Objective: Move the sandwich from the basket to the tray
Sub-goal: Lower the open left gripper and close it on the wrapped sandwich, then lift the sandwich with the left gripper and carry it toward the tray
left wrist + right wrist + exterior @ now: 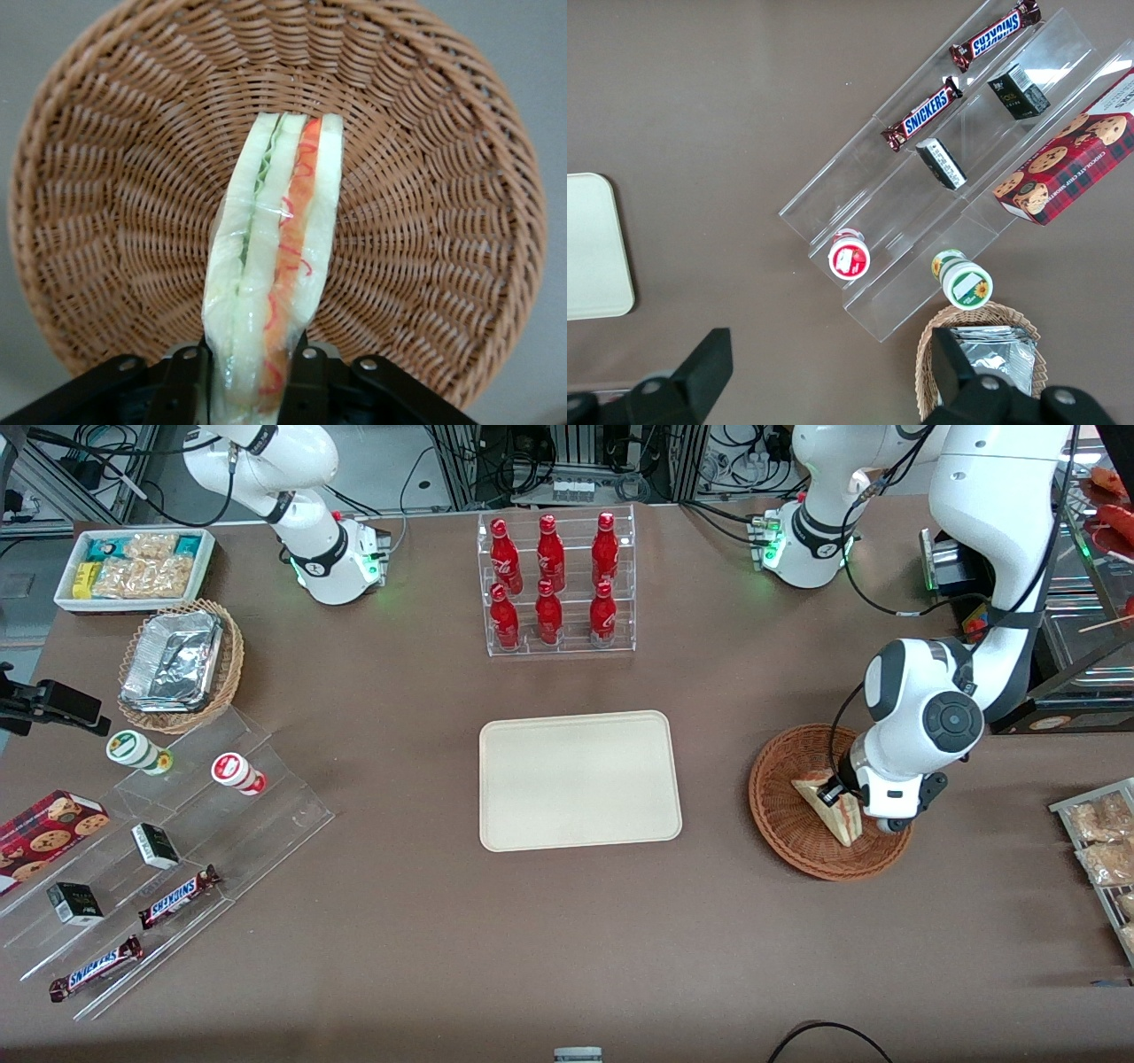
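gripper (252,376) clamped on the sandwich (270,266), wedge on edge, long axis running straight out from the fingers, just over the basket (784,815) at right of the front frame; tray (580,779) sits mid-frame, toward the parked arm's end

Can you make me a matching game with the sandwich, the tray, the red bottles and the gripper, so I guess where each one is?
Things:
1. sandwich
2. tray
3. red bottles
4. gripper

Places:
A. in a clear rack
B. bare, mid-table
C. in the basket
D. shut on the sandwich's end

Pairs: 1-C, 2-B, 3-A, 4-D
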### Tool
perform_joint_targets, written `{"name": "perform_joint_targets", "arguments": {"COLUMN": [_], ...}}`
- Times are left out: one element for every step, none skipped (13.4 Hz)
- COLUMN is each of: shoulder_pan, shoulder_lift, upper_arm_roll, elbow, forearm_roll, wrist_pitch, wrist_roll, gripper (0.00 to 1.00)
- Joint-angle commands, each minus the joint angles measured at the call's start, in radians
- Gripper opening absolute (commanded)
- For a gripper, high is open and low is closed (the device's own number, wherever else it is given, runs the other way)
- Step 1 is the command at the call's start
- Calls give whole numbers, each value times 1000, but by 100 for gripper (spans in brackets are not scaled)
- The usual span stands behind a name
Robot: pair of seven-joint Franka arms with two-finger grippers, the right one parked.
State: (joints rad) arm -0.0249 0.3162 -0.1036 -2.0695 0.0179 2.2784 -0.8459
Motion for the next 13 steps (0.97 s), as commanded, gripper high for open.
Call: {"name": "perform_joint_targets", "arguments": {"shoulder_pan": [-23, -23, -24, -29, -32, -33, -33, -33, -35, -46, -73, -122, -185], "shoulder_lift": [-25, -26, -34, -43, -57, -63, -63, -57, -52, -46, -29, -5, 26], "upper_arm_roll": [5, 2, -1, -13, -28, -47, -77, -109, -134, -168, -185, -189, -188], "elbow": [93, 112, 112, 111, 114, 115, 123, 134, 144, 152, 166, 186, 210], "forearm_roll": [2, 2, 4, 4, 2, 2, 2, 4, 5, 4, 4, 4, 5], "wrist_pitch": [-164, -192, -197, -201, -215, -230, -235, -235, -235, -234, -229, -224, -224], "wrist_roll": [-2, -2, -2, -2, -4, -4, -2, -1, 11, 30, 30, 28, 18], "gripper": [0, 0, 0, 0, 0, 0, 0, 0, 0, 0, 0, 0, 0]}}
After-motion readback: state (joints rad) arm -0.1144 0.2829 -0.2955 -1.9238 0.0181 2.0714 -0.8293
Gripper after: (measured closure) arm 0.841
